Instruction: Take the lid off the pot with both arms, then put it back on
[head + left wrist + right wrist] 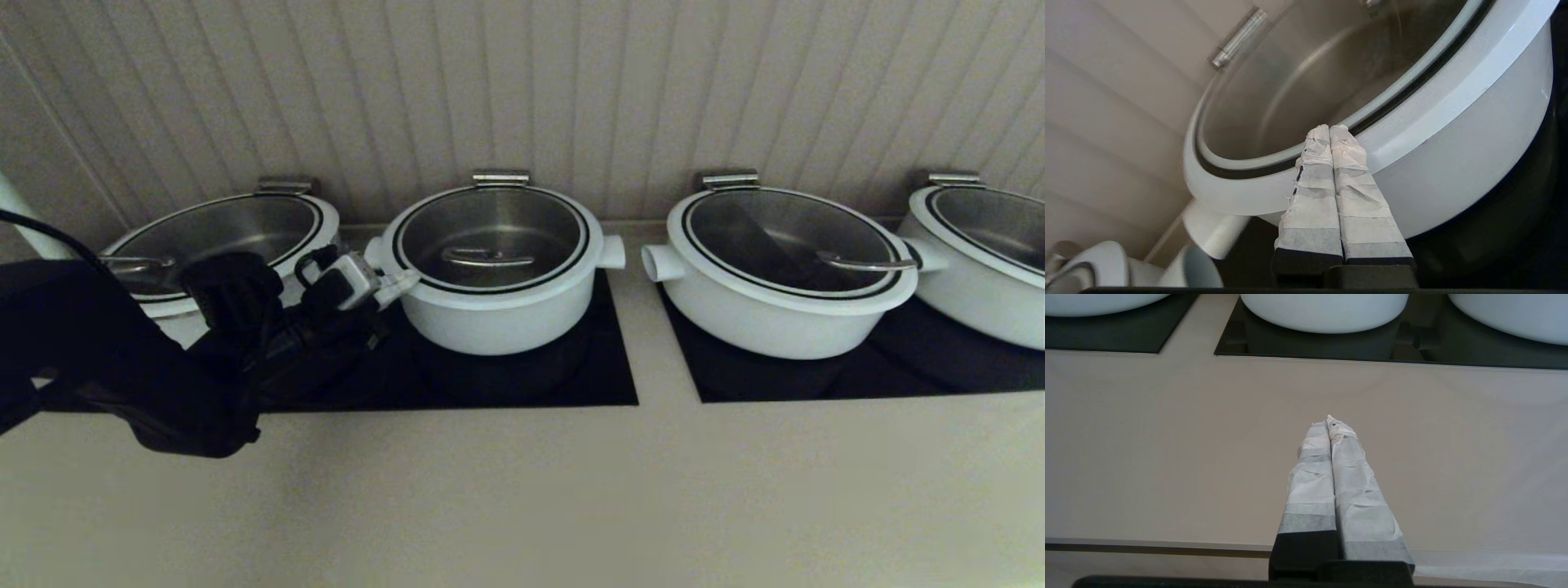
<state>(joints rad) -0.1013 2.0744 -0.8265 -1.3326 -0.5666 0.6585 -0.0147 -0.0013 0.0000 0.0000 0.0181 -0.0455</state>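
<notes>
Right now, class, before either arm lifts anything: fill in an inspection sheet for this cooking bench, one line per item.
Surface: beige counter with black cooktop panels under the pots.
Job's things: the lid sits closed on the pot, steel handle on top.
Clutter: three wider white pots with lids, one to the left, two to the right.
Grippers: left pincer shut, tips at the pot's left rim, beside the side handle; right pincer shut, out over the bare counter, absent from the head view.
Cables: black cable looping off the left arm.
Surroundings: ribbed beige wall behind.
</notes>
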